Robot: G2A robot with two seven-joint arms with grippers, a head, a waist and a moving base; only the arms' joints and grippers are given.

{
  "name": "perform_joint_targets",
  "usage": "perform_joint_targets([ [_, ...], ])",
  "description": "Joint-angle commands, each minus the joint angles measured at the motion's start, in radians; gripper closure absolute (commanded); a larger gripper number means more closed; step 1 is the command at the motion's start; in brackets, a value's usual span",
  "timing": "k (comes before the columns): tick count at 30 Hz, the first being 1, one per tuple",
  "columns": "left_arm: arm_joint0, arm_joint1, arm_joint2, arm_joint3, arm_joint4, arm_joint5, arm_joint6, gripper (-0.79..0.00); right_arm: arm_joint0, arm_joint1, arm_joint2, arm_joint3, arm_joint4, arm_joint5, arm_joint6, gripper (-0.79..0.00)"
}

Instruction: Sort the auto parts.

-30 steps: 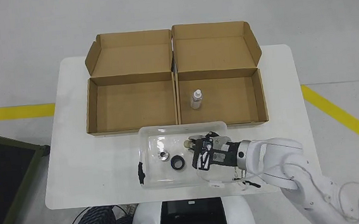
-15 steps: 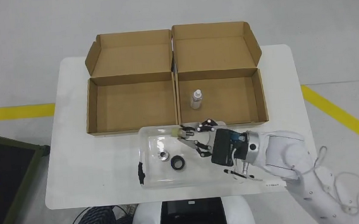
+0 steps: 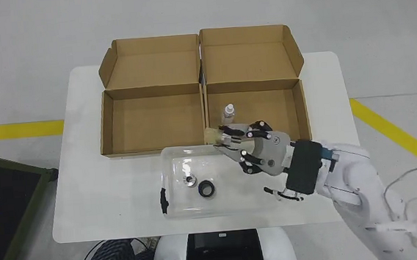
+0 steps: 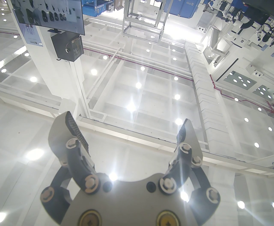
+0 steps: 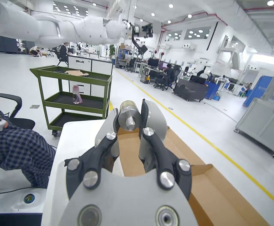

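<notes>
My right gripper (image 3: 220, 137) (image 5: 129, 123) is shut on a silver cylindrical part (image 5: 129, 117) with a threaded stub, held above the front edge of the right cardboard box (image 3: 293, 116). A small white bottle-like part (image 3: 228, 112) stands inside that box. The left cardboard box (image 3: 153, 123) holds nothing I can see. In the clear plastic bin (image 3: 172, 178) lie a silver round part (image 3: 189, 181) and a black ring (image 3: 206, 190). My left gripper (image 4: 128, 137) is open, pointing up at the ceiling with nothing between its fingers.
Both boxes stand side by side at the back of the white table (image 3: 91, 176), lids folded back. A small black piece (image 3: 163, 199) lies at the bin's left end. A green cart (image 5: 75, 96) stands beyond the table.
The right gripper has lifted out of the plastic bin with the silver part and moved back toward the right box.
</notes>
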Motion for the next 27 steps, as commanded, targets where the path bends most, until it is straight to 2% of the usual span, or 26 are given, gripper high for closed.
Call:
perform_joint_targets([
  [1,0.000,0.000,0.000,0.000,0.000,0.000,0.000,-0.785,-0.003,0.000,0.014,-0.023,-0.010,0.005,-0.011,0.000],
  [9,0.000,0.000,0.000,0.000,0.000,0.000,0.000,-0.785,-0.028,-0.001,0.061,-0.092,0.019,0.053,-0.017,0.000],
  [27,0.000,0.000,0.000,0.000,0.000,0.000,0.000,-0.785,-0.012,-0.014,0.099,-0.092,0.089,0.110,-0.029,0.000],
])
